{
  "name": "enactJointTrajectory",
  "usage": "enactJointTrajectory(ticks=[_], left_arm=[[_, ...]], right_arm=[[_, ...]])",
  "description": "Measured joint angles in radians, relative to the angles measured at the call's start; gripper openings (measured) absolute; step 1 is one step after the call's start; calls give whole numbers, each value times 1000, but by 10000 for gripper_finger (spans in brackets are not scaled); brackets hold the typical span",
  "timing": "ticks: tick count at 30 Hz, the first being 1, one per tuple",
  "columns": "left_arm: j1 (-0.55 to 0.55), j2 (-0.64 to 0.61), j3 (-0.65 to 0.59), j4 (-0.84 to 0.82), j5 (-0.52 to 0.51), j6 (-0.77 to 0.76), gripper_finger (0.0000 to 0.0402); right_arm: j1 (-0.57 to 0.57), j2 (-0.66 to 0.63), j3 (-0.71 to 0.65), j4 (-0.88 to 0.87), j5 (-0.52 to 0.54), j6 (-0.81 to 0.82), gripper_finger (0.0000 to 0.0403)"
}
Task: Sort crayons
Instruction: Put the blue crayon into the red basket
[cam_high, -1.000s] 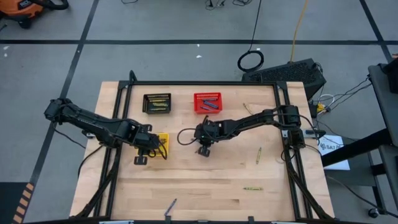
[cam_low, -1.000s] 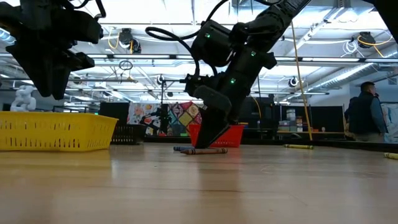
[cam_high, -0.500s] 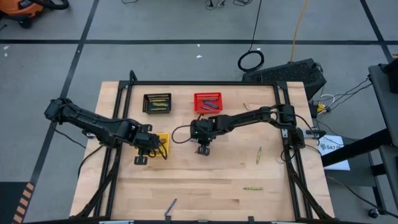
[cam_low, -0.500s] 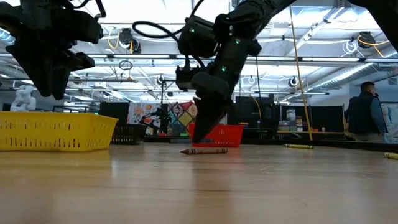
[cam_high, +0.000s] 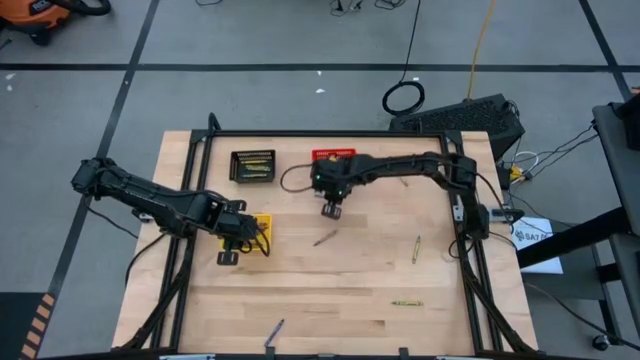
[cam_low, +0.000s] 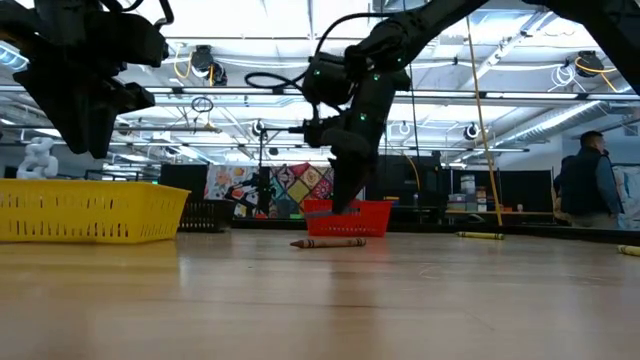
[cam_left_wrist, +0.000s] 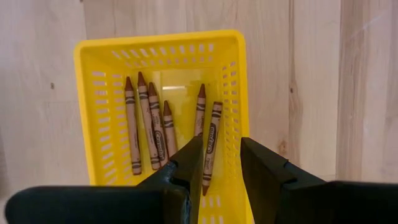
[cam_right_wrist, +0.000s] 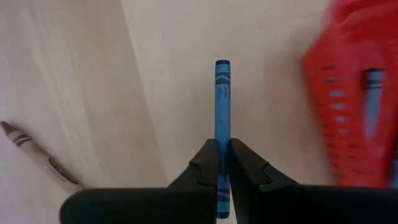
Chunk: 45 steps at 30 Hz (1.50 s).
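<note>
The right gripper (cam_right_wrist: 222, 163) has its fingers (cam_right_wrist: 205, 167) pressed together on a blue crayon (cam_right_wrist: 222, 106), pinching it near the middle so that about half of the stick juts straight out past the fingertips. In the high view this gripper (cam_high: 331, 208) hangs above the wooden surface (cam_high: 300, 300), just beside the red basket (cam_high: 333, 156). In its wrist view the red basket (cam_right_wrist: 354, 99) lies off to one side of the fingers, with another blue crayon (cam_right_wrist: 372, 99) inside it. On the other side of the fingers, a brown crayon (cam_right_wrist: 37, 158) lies flat on the surface, apart from them; the low view shows the same brown crayon (cam_low: 328, 242) lying in front of the red basket (cam_low: 350, 216).

The left gripper (cam_left_wrist: 219, 163) hovers over the yellow basket (cam_left_wrist: 93, 93) with its fingers (cam_left_wrist: 186, 167) spread and nothing between them. Six brown crayons (cam_left_wrist: 158, 127) lie side by side in that basket; the nearest one (cam_left_wrist: 210, 146) shows in the gap between the fingertips, below them and not touched.

Farther from either pair of fingers, three yellow-green crayons (cam_high: 415, 249) (cam_high: 405, 302) lie loose on the surface, and a black basket (cam_high: 252, 166) stands beside the red one. A person (cam_low: 587, 190) stands in the room beyond.
</note>
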Motion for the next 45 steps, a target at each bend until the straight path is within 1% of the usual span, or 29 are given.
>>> enactJointTrajectory(ticks=[12,18,23,25,28,31,37,45], left_arm=[[0,0,0,-1,-3,8,100],[0,0,0,0,-4,8,100],[0,0,0,-1,-7,8,100],[0,0,0,-1,-8,8,100],[0,0,0,-1,-8,8,100],[0,0,0,-1,-8,8,100],[0,0,0,-1,-23,8,100],[0,0,0,-1,-26,8,100]], right_arm=[[-127,-139,2,-8,-1,-73,0],[-200,-110,2,33,1,-90,0],[-227,-68,2,39,-2,-118,0],[-238,-59,2,38,-21,-118,0],[-248,-48,2,37,-47,-118,0],[-252,-51,2,39,-49,-111,1],[-257,-51,2,37,-47,-113,18],[-259,-51,2,36,-44,-103,25]])
